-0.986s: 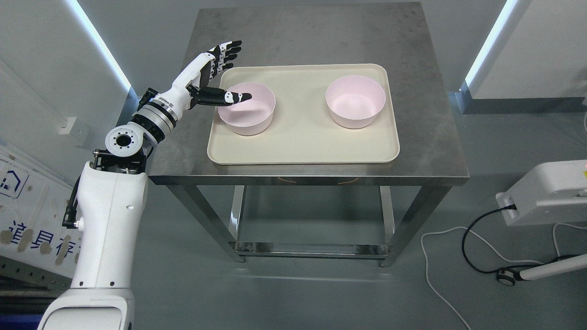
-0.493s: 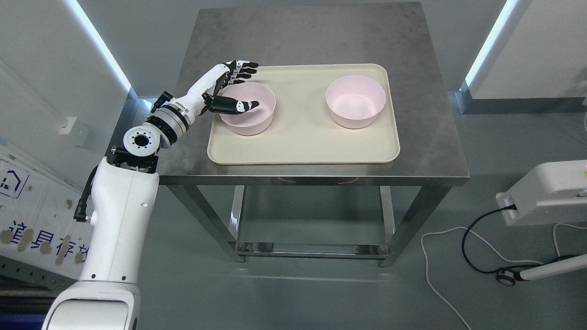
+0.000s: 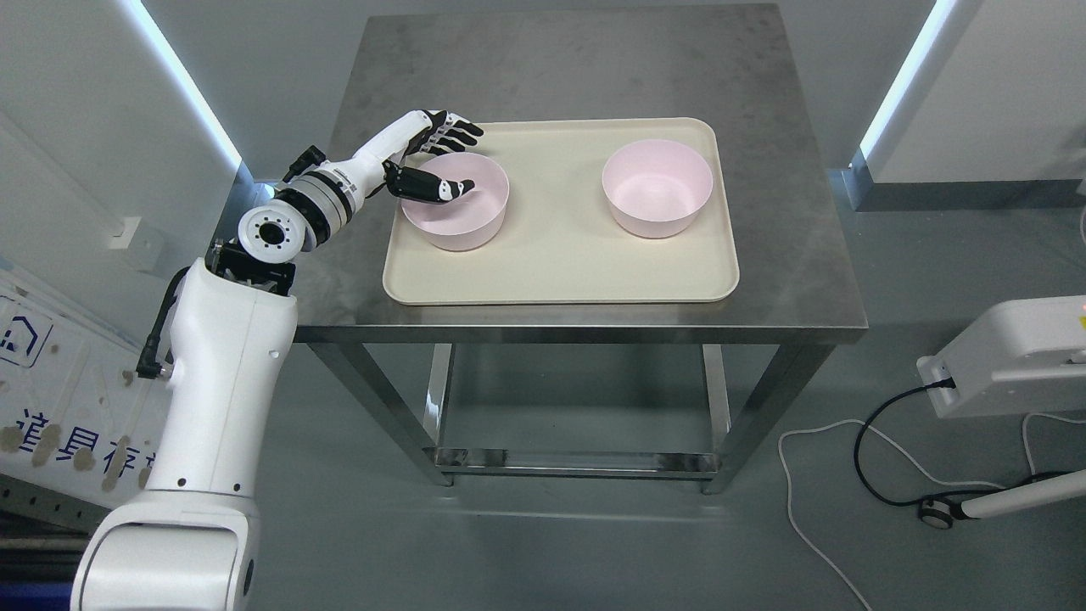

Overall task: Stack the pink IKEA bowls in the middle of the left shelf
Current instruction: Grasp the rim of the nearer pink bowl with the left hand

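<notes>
While nothing is stacked yet, here is the state:

near bowl: pink bowl, left half of the tray, upper-centre left of frame, upright, mouth up, sitting flat.
far bowl: second pink bowl, right half of the same tray, upright, well apart from the first, untouched.
handling: my read is thin moulded plastic, light, stiff, smooth wall. It should slide on the tray if pushed from the side rather than pinched. Unlikely to break, but an off-centre pinch could tip it.
where to grip: the rim on the left/back side, thumb inside, fingers on the outer wall. That is a judgement, but the hand is already set up that way.
left hand: left hand straddles the near bowl's upper-left rim, thumb reaching into the bowl, other fingers past the rim on the far side. Fingers spread, not clamped on the wall; contact with the rim too fine to call.
right hand: not visible.
tray: cream tray, flat on the table, both bowls inside its lip.
table: steel table, centre frame, lower shelf bare in what shows.
shelf: target shelf not in frame.
surroundings: white unit with cables on the floor, lower right.
risk: the bowl skating off as the fingers close.
</notes>
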Controlling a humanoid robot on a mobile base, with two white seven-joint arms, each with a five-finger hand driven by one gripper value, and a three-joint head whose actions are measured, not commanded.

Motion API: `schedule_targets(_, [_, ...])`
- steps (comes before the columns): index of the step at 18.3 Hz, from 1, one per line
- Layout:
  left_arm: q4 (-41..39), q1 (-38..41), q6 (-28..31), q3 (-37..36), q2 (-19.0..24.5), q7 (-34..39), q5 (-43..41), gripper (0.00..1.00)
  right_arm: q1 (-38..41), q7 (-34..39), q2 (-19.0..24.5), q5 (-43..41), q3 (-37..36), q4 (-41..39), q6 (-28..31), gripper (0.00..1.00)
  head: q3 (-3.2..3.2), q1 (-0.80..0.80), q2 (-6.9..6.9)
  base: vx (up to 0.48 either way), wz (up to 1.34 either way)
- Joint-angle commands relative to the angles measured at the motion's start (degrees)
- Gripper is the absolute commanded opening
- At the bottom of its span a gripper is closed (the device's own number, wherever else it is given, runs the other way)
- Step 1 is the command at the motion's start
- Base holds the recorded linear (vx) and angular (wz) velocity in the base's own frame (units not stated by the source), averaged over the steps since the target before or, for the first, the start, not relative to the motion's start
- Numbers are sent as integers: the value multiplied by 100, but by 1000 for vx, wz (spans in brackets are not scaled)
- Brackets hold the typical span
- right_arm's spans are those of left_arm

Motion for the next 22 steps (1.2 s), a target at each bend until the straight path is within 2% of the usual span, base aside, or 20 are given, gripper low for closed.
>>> schedule_targets(1, [150,-134,-63,-521,34,-82,-649,49,0,-1,-100,-9,-27,-100,3,100,0,0,0,0,0])
schedule_targets(5, [150,-160,-316,-505,-36,-21,-746,43,0,-1,-100,-9,-27,-100,3,100,0,0,0,0,0])
schedule_targets(8, [159,-160,-642,-513,-98,-21,-773,25,0,-1,-100,-9,-27,-100,3,100,0,0,0,0,0])
schedule_targets(13, [168,-169,-959,-452,-264,-29,-843,5,0,-1,-100,-9,-27,-100,3,100,0,0,0,0,0])
schedule_targets(16, [168,-169,-1109,-189,-414,-82,-834,1,0,-1,-100,-9,-27,-100,3,100,0,0,0,0,0])
schedule_targets(22, [71,-239,-1126,391,-607,-108,-755,0,0,-1,-100,-9,-27,-100,3,100,0,0,0,0,0])
